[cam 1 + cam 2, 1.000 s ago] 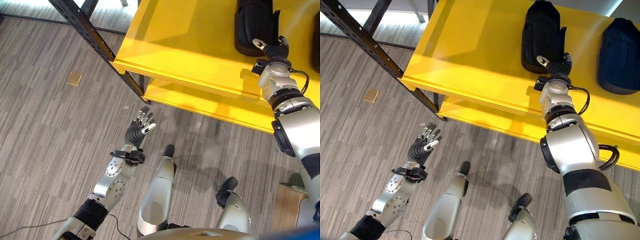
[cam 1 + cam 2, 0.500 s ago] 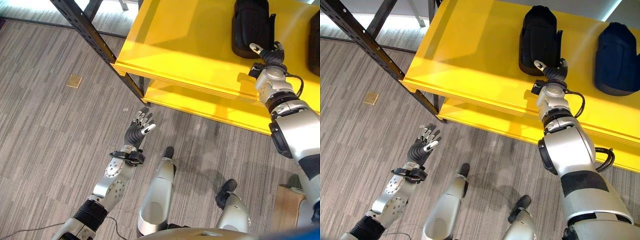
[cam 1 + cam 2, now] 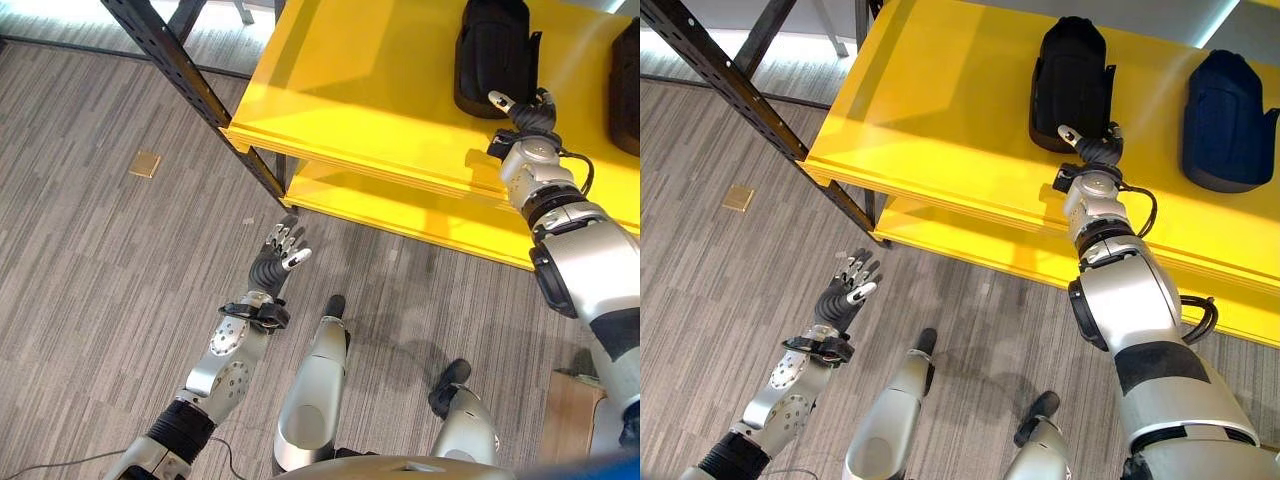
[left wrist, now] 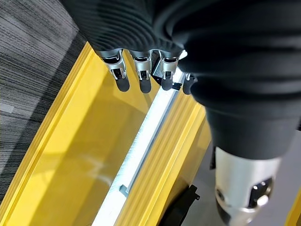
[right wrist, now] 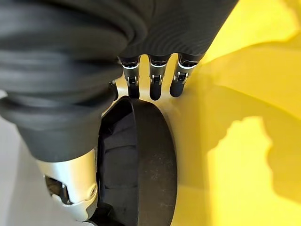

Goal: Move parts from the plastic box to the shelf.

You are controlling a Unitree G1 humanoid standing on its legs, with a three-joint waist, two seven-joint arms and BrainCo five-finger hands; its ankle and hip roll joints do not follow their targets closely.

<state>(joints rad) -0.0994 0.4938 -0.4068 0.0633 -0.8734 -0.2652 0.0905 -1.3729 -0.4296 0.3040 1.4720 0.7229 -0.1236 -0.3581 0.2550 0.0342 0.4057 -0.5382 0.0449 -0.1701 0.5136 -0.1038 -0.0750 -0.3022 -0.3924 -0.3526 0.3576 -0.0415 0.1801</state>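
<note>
A black moulded part (image 3: 490,55) lies on the yellow top shelf (image 3: 350,90), with a dark blue part (image 3: 1225,115) to its right. My right hand (image 3: 522,112) is at the black part's near end. In the right wrist view its straight fingers (image 5: 153,80) reach over the rounded end of the black part (image 5: 150,165), and the hand is open. Whether they touch it I cannot tell. My left hand (image 3: 278,255) hangs open over the floor, well short of the shelf; its straight fingers (image 4: 141,80) point towards the yellow shelf edges.
A black perforated post (image 3: 190,75) carries the shelf at its left corner. A lower yellow shelf (image 3: 400,205) sits beneath the top one. A small tan square (image 3: 145,163) lies on the grey floor, and a wooden edge (image 3: 570,410) shows at the lower right.
The whole view has shifted slightly. My right hand stays at the black part's near end and my left hand has not moved.
</note>
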